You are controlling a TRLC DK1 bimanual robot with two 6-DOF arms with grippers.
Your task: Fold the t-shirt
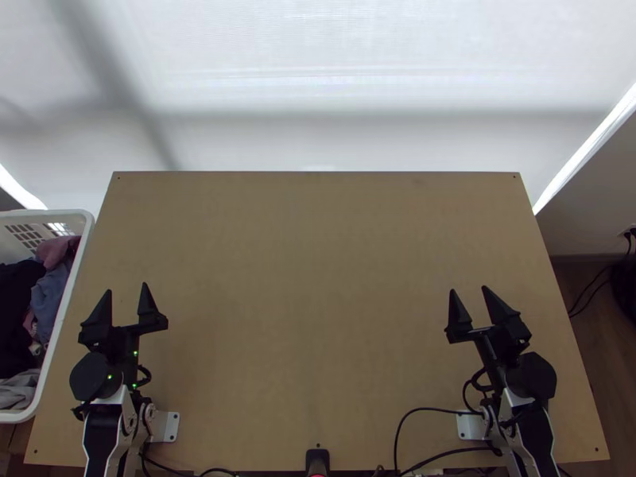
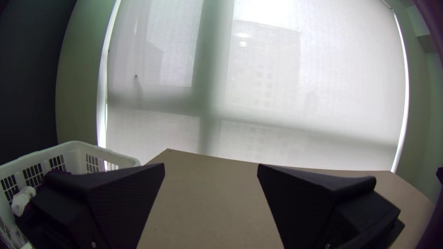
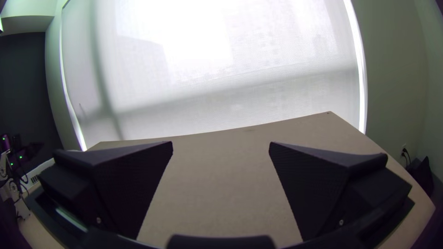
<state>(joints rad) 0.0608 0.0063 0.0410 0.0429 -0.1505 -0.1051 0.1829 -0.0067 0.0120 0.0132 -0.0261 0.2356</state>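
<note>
Daylight came through a pale blind (image 1: 318,48) beyond the far edge of the wooden table (image 1: 310,262), and I looked down on the tabletop from above. At my left gripper (image 1: 126,288), the two black fingers stood spread well apart, released, with bare wood seen between them. My right gripper (image 1: 469,289) was released as well, its fingers parted in the same way. Both hovered over the near half of the table, each on its own side and well away from the other, and both pointed toward the blind.

Just beside the table's left edge I had a white plastic basket (image 2: 76,161) with slotted walls. Clothes lay bunched inside: a black piece (image 1: 16,310), a blue-grey one (image 1: 49,298), something pink (image 1: 54,250) toward the far end and a light grey one (image 1: 17,393) at the near end. I could not tell whether one of them was the t-shirt. Near the right arm's base, a black cable (image 1: 429,409) curved over the tabletop.
</note>
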